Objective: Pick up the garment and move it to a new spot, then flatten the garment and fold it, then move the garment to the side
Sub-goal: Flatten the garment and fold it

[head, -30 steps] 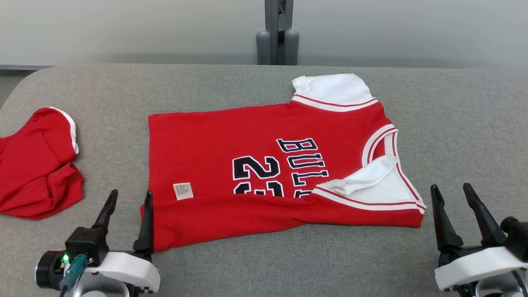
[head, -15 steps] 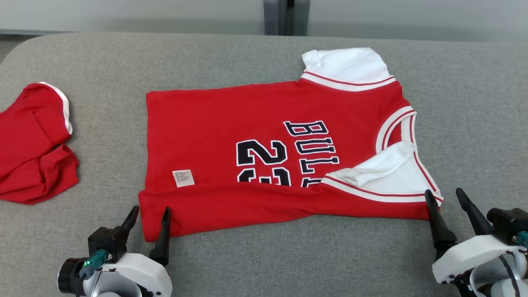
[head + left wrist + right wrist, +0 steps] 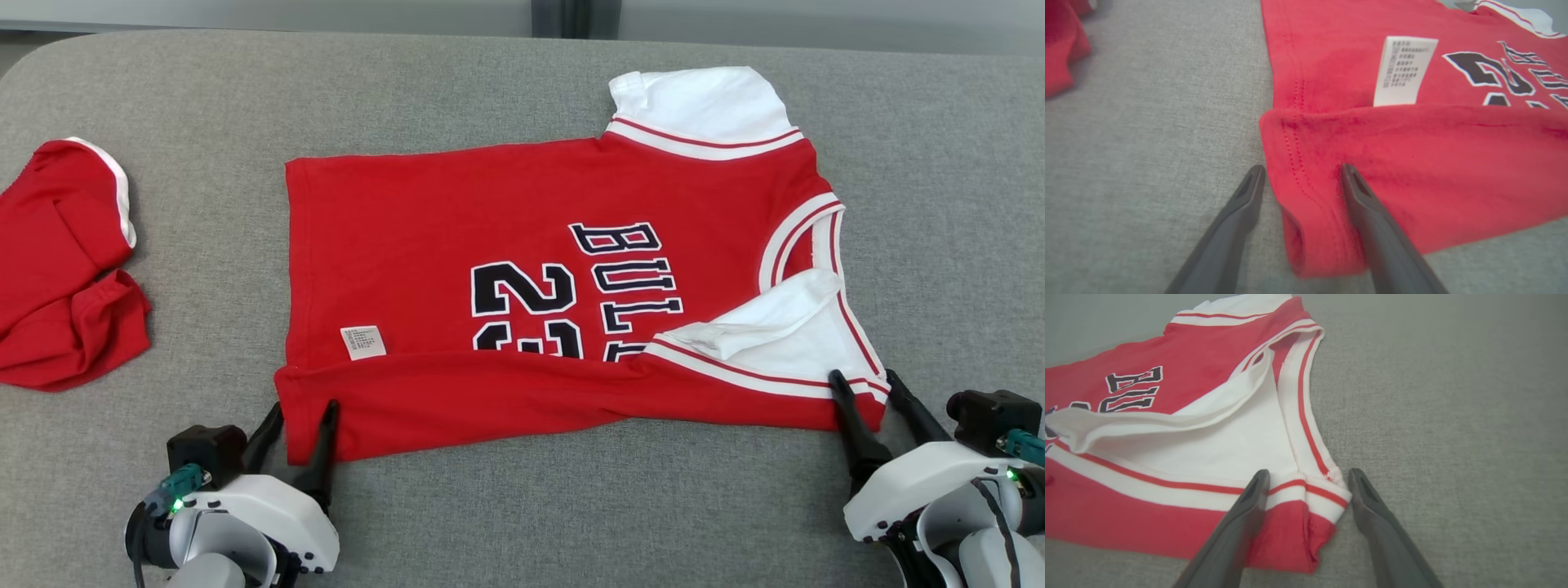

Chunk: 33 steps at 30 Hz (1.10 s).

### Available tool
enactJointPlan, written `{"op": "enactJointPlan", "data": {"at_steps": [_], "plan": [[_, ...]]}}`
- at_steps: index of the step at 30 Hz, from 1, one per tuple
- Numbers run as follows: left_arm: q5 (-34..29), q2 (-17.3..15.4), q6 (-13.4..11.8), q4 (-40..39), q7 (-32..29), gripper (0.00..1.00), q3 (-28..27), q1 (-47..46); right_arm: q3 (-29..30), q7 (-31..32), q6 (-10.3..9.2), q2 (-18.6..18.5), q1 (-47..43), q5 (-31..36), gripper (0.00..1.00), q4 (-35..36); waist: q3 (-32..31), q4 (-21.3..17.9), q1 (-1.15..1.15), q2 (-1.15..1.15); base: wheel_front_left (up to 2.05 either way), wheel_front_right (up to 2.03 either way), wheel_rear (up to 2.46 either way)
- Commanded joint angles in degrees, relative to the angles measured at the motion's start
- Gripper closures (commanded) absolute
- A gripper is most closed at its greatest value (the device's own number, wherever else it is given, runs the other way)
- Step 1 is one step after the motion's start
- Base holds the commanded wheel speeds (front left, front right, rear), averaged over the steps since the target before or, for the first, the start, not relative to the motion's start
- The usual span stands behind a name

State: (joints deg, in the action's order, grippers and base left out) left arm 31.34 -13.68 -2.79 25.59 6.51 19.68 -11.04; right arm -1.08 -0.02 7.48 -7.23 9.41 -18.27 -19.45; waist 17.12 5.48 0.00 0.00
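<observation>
Two grippers: both standing wide open, gripping nothing; each straddling a near corner of the jersey (image 3: 490, 229).
Left gripper (image 3: 304, 408): bracketing the near-left hem corner; a second ago it was sitting just beside that corner.
Right gripper (image 3: 862, 377): bracketing the near-right shoulder corner; a second ago it was hovering above it.
Meaning: both arms having closed in, a two-corner pinch is probably coming, for the next fold.
Left wrist view: showing the doubled hem (image 3: 1310, 212) lying between the fingers, one resting on cloth, one on the grey table (image 3: 490, 90); the head view is giving little beyond the tips.
Right wrist view: showing the striped trim (image 3: 1306, 486) curling at the corner.
Jersey: lying mid-table, near strip already folded over, neckline pointing toward the right edge.
Left edge: a second red garment (image 3: 57, 269) lying crumpled.
</observation>
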Motion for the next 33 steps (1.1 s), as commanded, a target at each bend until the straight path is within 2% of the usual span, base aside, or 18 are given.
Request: {"op": "enactJointPlan", "data": {"at_steps": [1,2,6,13,21,27,28,29,30,33], "plan": [[0.69,0.35,0.72,1.72,-2.39,0.68,0.85,0.47,-0.80,0.87,0.04,-0.05,-0.11,-0.80,0.66,-1.20,-0.03,0.00,0.00,0.00,0.00,0.00,0.00],[1.50,0.54,1.07,1.72,-2.90,1.00,0.74,0.70,-0.84,0.77,0.04,-0.13,-0.15,-1.41,1.00,-1.42,-0.09,0.00,0.00,0.00,0.00,0.00,0.00],[3.16,0.26,2.03,-0.19,-3.76,1.00,0.13,1.23,-1.20,-0.03,0.01,-0.66,-0.80,-3.37,1.00,-0.99,-0.50,-0.04,0.00,0.00,0.00,0.00,0.00],[4.56,-2.85,1.83,-8.05,-5.59,1.00,-1.08,4.10,-0.06,-0.12,0.01,-1.24,-5.97,-8.00,1.00,5.04,-2.19,0.07,0.00,0.00,0.00,0.00,0.00],[4.52,-7.65,-2.40,-20.41,-12.11,1.00,-1.69,11.78,0.85,3.98,0.02,0.80,-15.19,-10.23,1.00,13.44,-3.53,-0.64,0.00,0.00,0.00,0.00,0.00],[5.64,-9.61,-5.13,-26.12,-15.89,1.00,-2.55,16.11,1.79,5.39,0.02,3.00,-19.02,-10.36,1.00,16.70,-3.66,-1.29,0.00,0.00,0.00,0.00,0.00],[5.68,-9.66,-5.55,-26.24,-16.21,1.00,-2.76,16.25,2.16,5.08,0.02,3.16,-19.03,-10.07,0.70,16.80,-3.63,-1.38,0.00,0.00,0.00,0.00,0.00],[5.58,-9.50,-6.04,-26.28,-16.13,0.70,-2.91,16.08,2.24,4.92,0.02,3.28,-18.82,-9.68,0.36,16.78,-3.64,-1.48,0.00,0.00,0.00,0.00,0.00],[5.67,-9.17,-6.09,-26.32,-16.18,0.00,-2.74,15.90,2.49,4.75,0.02,3.38,-18.59,-8.90,0.00,16.74,-3.71,-1.53,0.00,0.00,0.00,0.00,0.00],[4.89,-8.59,-7.14,-25.97,-14.84,0.00,-3.20,15.07,4.00,3.71,0.02,3.57,-17.68,-7.70,0.00,17.17,-4.00,-1.67,0.00,0.00,0.00,0.00,0.00]]}}
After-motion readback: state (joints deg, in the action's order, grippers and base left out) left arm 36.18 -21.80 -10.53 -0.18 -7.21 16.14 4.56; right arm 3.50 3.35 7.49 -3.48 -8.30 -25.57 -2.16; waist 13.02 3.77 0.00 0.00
